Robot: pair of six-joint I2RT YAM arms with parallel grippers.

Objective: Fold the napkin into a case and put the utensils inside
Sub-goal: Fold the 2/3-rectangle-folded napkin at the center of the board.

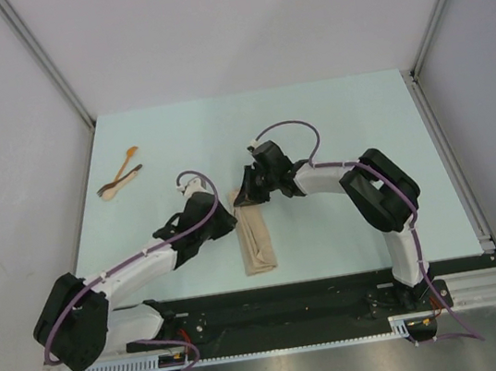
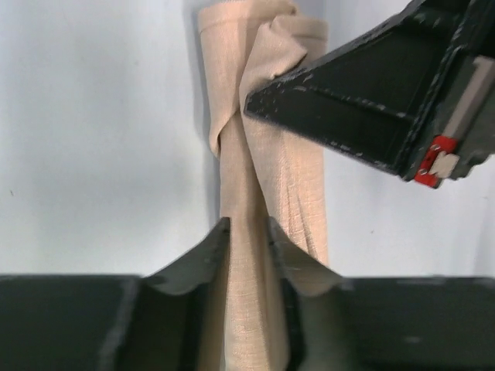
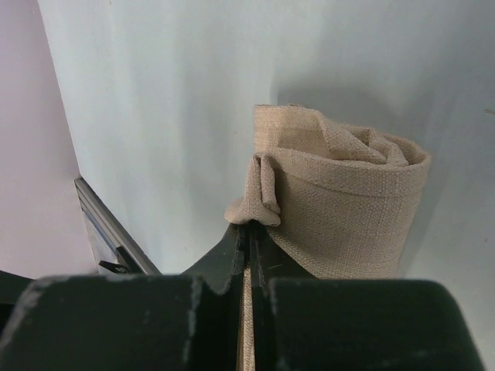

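The napkin lies folded into a narrow beige case in the middle of the table, its long axis running near to far. My left gripper stands at its left side, jaws slightly parted, with nothing between them. At the far end my right gripper is shut on a pinched edge of the napkin. It also appears as the black right gripper in the left wrist view. The utensils, an orange-tan spoon and a darker piece, lie crossed at the far left.
The pale green table is bounded by grey walls and metal rails at the sides. The arms' black base bar runs along the near edge.
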